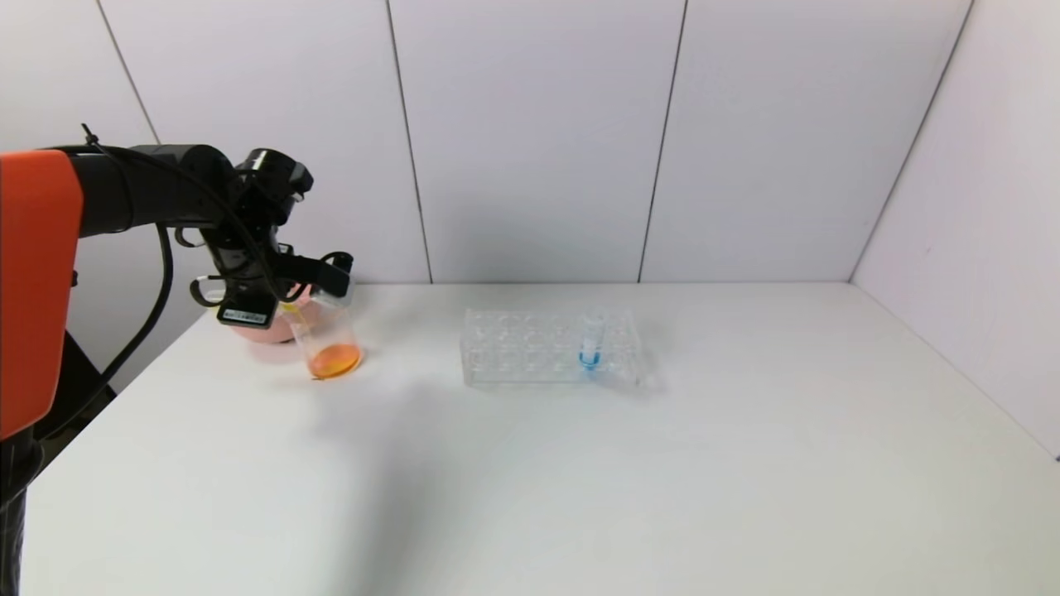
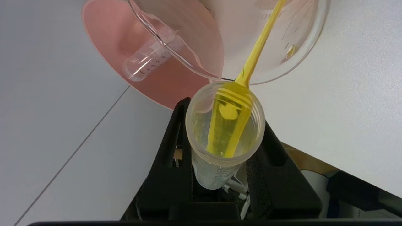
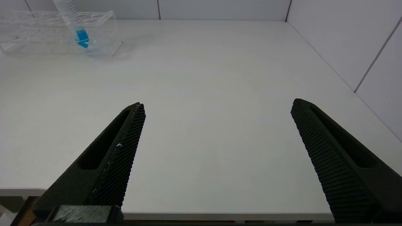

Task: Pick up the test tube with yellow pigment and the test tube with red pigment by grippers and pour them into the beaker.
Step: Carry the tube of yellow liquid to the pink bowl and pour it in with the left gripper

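Note:
My left gripper [image 1: 325,275] [image 2: 224,121] is shut on the test tube with yellow pigment [image 1: 290,309] [image 2: 216,175]. The tube is tipped mouth-first over the beaker [image 1: 333,335] [image 2: 311,40] at the table's far left. A thin yellow stream [image 2: 257,47] runs from the tube's mouth into the beaker, which holds orange liquid [image 1: 335,360] at its bottom. No tube with red pigment shows. My right gripper [image 3: 218,103] hangs open and empty over the table's near right part, out of the head view.
A pink bowl [image 1: 261,333] [image 2: 106,34] sits just behind the beaker with an empty clear tube [image 2: 149,59] lying in it. A clear rack [image 1: 530,348] [image 3: 47,31] at mid-table holds a blue-liquid tube [image 1: 590,348] [image 3: 77,26]. White walls close the back and right.

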Motion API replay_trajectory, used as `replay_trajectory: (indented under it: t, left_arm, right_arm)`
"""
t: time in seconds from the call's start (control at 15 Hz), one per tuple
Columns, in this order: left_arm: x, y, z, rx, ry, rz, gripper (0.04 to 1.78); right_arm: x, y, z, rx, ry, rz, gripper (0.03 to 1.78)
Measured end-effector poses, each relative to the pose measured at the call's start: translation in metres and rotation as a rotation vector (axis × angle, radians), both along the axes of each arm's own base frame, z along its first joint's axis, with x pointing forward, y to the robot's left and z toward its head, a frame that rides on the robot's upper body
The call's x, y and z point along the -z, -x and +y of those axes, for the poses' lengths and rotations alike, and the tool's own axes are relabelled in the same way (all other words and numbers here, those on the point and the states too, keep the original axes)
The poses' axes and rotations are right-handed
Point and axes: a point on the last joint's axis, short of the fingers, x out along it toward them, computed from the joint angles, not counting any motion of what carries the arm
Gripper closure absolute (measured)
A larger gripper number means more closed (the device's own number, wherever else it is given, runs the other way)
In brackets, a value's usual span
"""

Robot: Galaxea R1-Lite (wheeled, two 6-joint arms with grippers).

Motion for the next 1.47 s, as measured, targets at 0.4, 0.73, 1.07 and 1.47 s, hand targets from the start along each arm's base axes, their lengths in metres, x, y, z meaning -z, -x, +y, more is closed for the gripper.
replay_trajectory:
  t: [0.4, 0.73, 1.07, 1.47]
  left_arm:
    - [-0.001, 0.0, -0.003, 0.005, -0.003, -0.001, 1.33]
    - [-0.003, 0.002, -0.005, 0.003, -0.012, -0.009, 1.33]
    - [-0.006, 0.003, -0.005, -0.001, -0.022, -0.014, 1.33]
    - [-0.012, 0.007, -0.007, -0.003, -0.03, -0.029, 1.33]
  right_arm:
    - [0.0, 0.0, 0.0, 0.0, 0.0, 0.0, 0.11]
    - [0.0, 0.0, 0.0, 0.0, 0.0, 0.0, 0.11]
    - [0.0, 0.0, 0.0, 0.0, 0.0, 0.0, 0.11]
    - [0.0, 0.0, 0.0, 0.0, 0.0, 0.0, 0.11]
